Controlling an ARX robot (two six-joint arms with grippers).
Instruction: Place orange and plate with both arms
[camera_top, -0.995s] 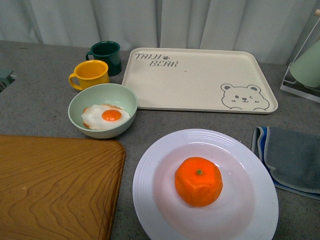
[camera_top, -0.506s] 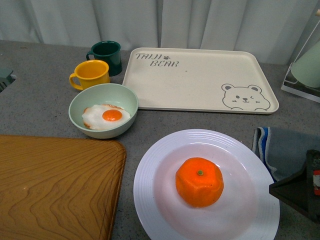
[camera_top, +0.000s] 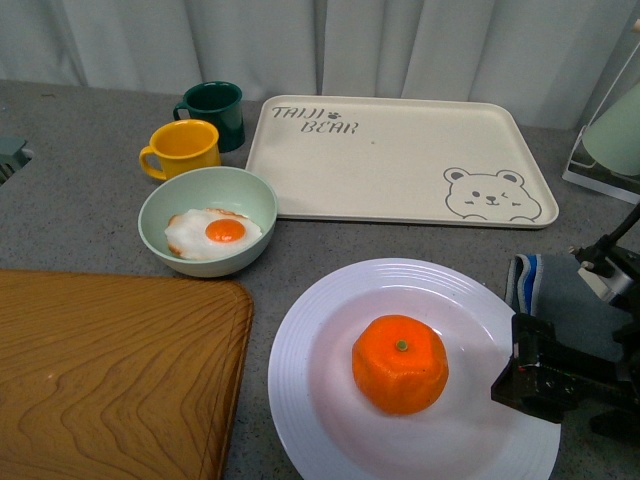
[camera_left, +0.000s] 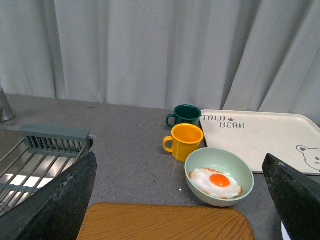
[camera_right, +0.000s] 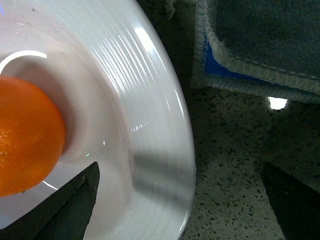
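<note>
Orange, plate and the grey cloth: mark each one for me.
orange (camera_top: 399, 364), front view, middle of its skin.
plate (camera_top: 292, 350), front view, left of the ridged rim.
grey cloth (camera_top: 555, 295), front view, left part near the blue edge.

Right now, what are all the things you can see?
orange: one, orange, on the plate.
plate: one, white, front, beside the board.
board: one, wooden, front left.
bowl: one, pale green, behind the board.
egg: one, white and orange, in the bowl.
yellow mug: one, yellow, behind the bowl.
green mug: one, dark green, behind the yellow mug.
tray: one, cream, at the back.
cloth: one, grey-blue, right of the plate.
rack: one, grey-green, far left.
curtain: one, pale grey, behind the table.
right gripper: one, black, open over the plate's right rim.
left gripper: one, black, open, empty.
</note>
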